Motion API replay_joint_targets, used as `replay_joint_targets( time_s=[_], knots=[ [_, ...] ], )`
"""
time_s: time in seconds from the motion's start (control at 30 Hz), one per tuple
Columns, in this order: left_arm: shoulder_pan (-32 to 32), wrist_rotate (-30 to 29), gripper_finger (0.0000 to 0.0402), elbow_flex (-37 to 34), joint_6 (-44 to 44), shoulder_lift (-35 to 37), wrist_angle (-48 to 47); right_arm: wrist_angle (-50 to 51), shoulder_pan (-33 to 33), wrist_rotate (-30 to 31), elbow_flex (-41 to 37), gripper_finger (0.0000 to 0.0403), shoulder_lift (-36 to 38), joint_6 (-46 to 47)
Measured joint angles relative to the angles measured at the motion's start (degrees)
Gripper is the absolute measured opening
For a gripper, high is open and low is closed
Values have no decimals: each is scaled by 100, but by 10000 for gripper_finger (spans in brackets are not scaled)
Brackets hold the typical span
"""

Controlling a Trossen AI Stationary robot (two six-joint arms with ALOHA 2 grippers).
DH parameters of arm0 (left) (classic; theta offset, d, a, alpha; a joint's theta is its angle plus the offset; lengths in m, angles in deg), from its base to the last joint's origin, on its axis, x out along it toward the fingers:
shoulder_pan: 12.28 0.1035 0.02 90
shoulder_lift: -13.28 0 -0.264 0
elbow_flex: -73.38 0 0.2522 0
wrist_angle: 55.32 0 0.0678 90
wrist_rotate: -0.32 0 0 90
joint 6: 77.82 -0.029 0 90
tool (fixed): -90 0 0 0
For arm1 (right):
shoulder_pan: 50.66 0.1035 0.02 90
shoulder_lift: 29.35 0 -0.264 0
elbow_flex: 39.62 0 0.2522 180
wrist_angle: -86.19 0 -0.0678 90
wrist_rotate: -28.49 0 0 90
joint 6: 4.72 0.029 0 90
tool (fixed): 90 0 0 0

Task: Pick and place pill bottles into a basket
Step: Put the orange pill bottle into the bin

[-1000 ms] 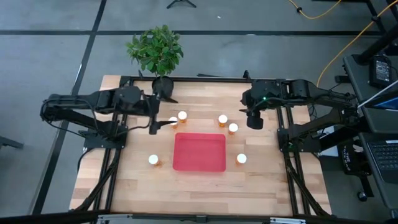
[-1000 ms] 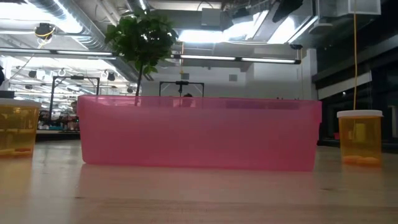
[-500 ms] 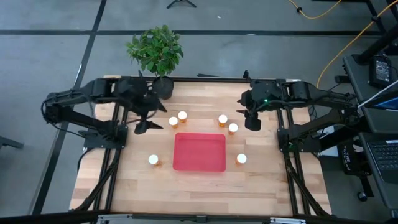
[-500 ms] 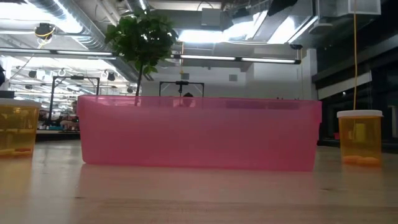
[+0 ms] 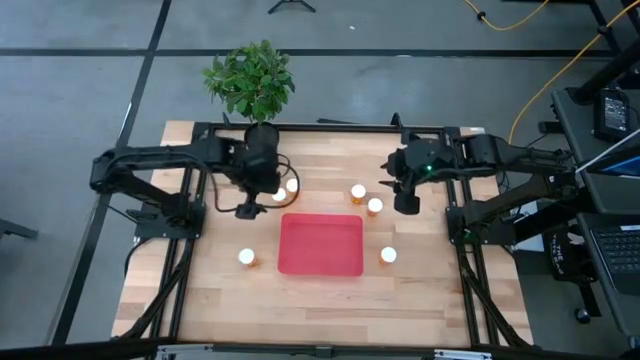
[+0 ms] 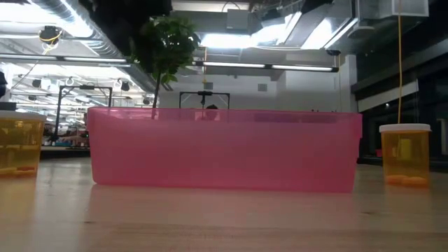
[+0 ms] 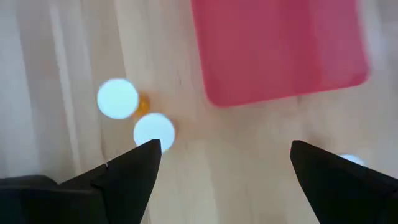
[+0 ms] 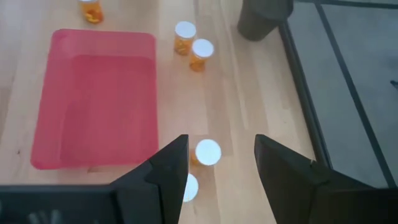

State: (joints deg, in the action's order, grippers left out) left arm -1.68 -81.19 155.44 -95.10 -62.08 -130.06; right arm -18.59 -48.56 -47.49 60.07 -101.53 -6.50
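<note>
The red tray (image 5: 320,243) lies flat at the table's middle; it also shows in the low view (image 6: 224,150). Six amber bottles with white caps stand upright on the wood around it: two by its far left corner (image 5: 293,185), two by its far right corner (image 5: 358,190), and one on each side nearer the front (image 5: 246,256) (image 5: 388,255). My left gripper (image 5: 250,207) is open and empty above the table, beside the far left pair (image 7: 154,132). My right gripper (image 5: 405,200) is open and empty, just right of the far right pair (image 8: 208,152).
A black pot with a green plant (image 5: 258,135) stands at the table's far edge, close behind my left arm. Two bottles (image 6: 17,150) (image 6: 404,154) flank the tray in the low view. Bare wood lies in front of the tray.
My left arm has come down lower, with its wrist just left of the far left pair of bottles. The gripper has turned about and now points down near them. No bottle has moved.
</note>
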Motion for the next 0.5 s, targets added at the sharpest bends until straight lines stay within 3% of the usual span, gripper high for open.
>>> replay_joint_targets(
  time_s=[0.3,0.5],
  knots=[
    [45,15,352,-730,67,-106,1479,11,253,-4,0,185,0,-11],
    [237,-128,352,-1144,56,-99,1703,20,294,-5,0,185,0,-23]
  ],
)
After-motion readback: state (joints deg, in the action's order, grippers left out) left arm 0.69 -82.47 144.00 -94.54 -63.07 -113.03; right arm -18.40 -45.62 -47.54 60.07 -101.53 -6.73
